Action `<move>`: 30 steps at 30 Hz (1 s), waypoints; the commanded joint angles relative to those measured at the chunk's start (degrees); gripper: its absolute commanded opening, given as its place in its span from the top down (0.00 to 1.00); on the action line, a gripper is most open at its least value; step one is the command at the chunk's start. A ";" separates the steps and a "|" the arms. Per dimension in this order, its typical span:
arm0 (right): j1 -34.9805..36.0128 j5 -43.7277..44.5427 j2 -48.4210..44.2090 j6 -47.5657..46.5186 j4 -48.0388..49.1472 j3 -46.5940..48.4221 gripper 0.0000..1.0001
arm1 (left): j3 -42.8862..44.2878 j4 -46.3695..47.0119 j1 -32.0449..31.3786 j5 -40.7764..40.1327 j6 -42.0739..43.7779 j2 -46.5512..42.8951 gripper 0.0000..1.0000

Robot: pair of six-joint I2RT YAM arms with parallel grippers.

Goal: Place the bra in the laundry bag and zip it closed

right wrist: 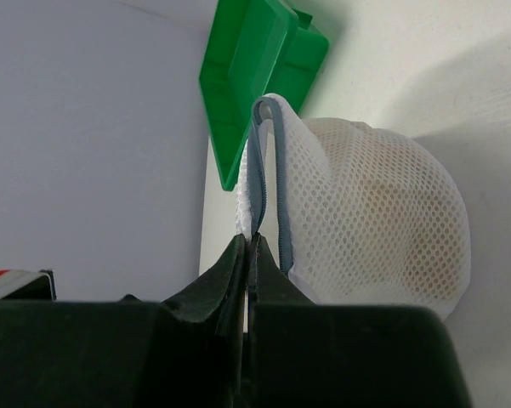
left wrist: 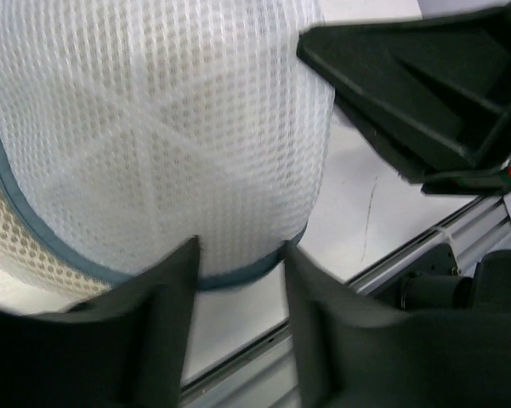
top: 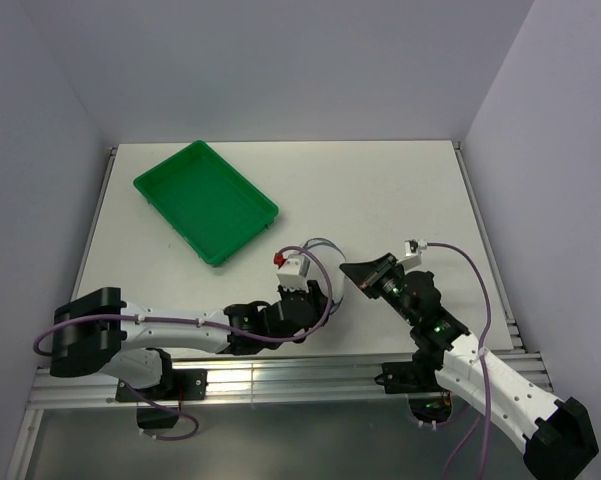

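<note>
A white table (top: 400,190), boxed in by pale walls (top: 280,60), is being watched from overhead. A green tray (top: 205,200) is lying well beyond both claws, toward the far left corner.

Right in front of the left claw (left wrist: 238,280), the laundry bag (left wrist: 153,127) is filling the wrist view. It is a domed white mesh pouch edged with a blue-grey zipper rim (right wrist: 257,170). The bra (right wrist: 383,200) is being made out only as a mustard tint through the mesh, inside the bag and just ahead of the right claw (right wrist: 248,246). The loading is therefore judged done, and the zipping is what is being set up.

The right claw is clenched tight, and a raised loop of the rim is being pinched between its fingers. This seems intended to lift the zip line and draw it taut. The left claw's jaws are being shown apart, astride the bag's near edge. Whether mesh is being squeezed or merely straddled cannot be told, since the fingers are blurred. The bag is probably being steadied against the other claw's pull. No zip slider is being picked out in any view.

The left arm (top: 170,325) is being stretched low and nearly flat across the table, with its wrist turned inward. The right arm (top: 460,350) is being bent at the elbow and angled in, so the two claws are being brought close together. From overhead the bag itself is only partly hidden beneath them.
</note>
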 commanded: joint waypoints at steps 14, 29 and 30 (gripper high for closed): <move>0.43 0.14 -1.87 -0.65 0.69 -1.13 1.00 | -2.38 8.03 1.42 7.97 5.55 -2.96 0.86; 0.43 -0.65 -0.29 -0.04 2.45 -1.04 1.00 | 0.34 2.76 -0.69 4.02 14.25 -0.77 0.53; 0.43 -0.91 -0.37 -0.12 2.36 -1.12 1.00 | 0.35 2.85 -0.69 3.84 14.61 -1.03 0.53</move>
